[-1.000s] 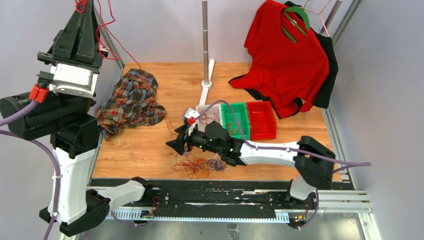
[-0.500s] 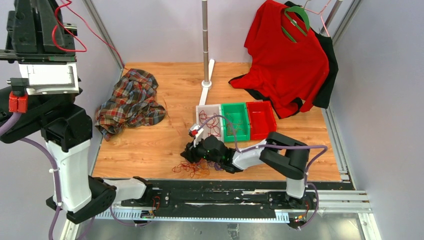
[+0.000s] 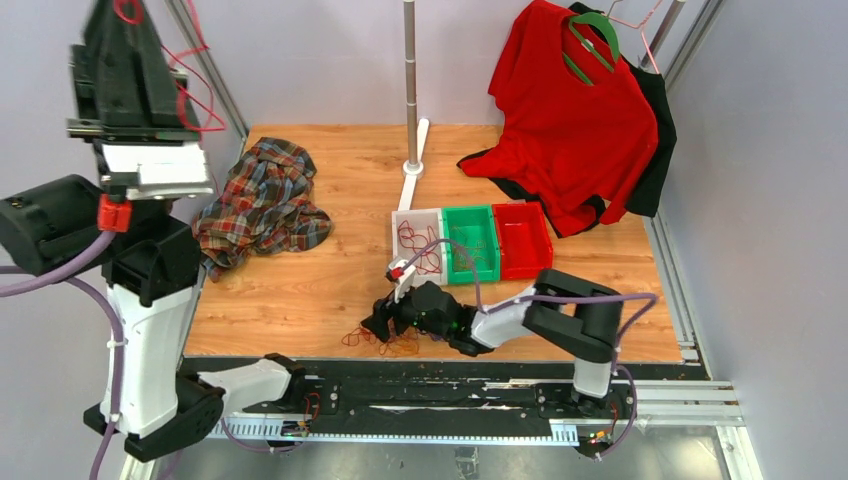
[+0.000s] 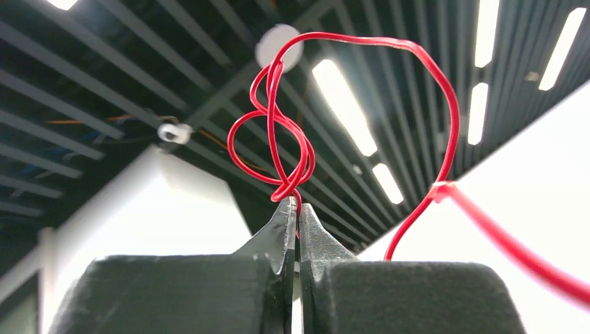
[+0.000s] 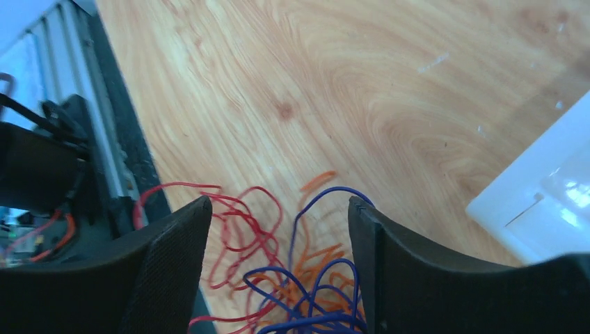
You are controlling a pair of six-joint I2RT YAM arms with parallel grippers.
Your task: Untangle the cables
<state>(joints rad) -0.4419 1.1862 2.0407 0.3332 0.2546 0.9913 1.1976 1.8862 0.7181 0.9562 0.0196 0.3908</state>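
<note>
Surroundings: pale grey walls round a light wood-grain bench (image 3: 300, 290); crumpled plaid shirt (image 3: 262, 205) at left, red shirt on a green hanger (image 3: 575, 130) at right rear, upright metal pole (image 3: 411, 80) at rear centre.
Bins: white plastic bin (image 3: 398, 222), green plastic bin (image 3: 470, 209) and red plastic bin (image 3: 525, 240) side by side near centre; loose red cord lying in the white one.
Tangle: thin red, orange-brown and purple-blue cables (image 3: 385, 342) heaped on the bench at its near edge, just ahead of the black rail.
Left hand (image 4: 298, 209): raised high over the left rear, pinched tight on a single thin red cable (image 4: 278, 139), twisted into loops above the tips, remainder trailing off to one side.
Right hand (image 5: 278, 202): spread wide, nothing gripped, tilted well over towards level just over the tangle.
Key relation: strands lying directly below the gap between the right fingers; no one long axis, loops running every way, purple-blue central, red towards the rail side. Right hand much the nearer; left hand well apart, overhead.
Change: a second earlier, right arm stretched out with the hand higher, nearer the bins; now elbow folded, hand lowered to the heap. Left arm swung about meanwhile; red cable then trailing down towards the bench, now a short loop by the hand.
Step judged: choosing the next strand to lift.
</note>
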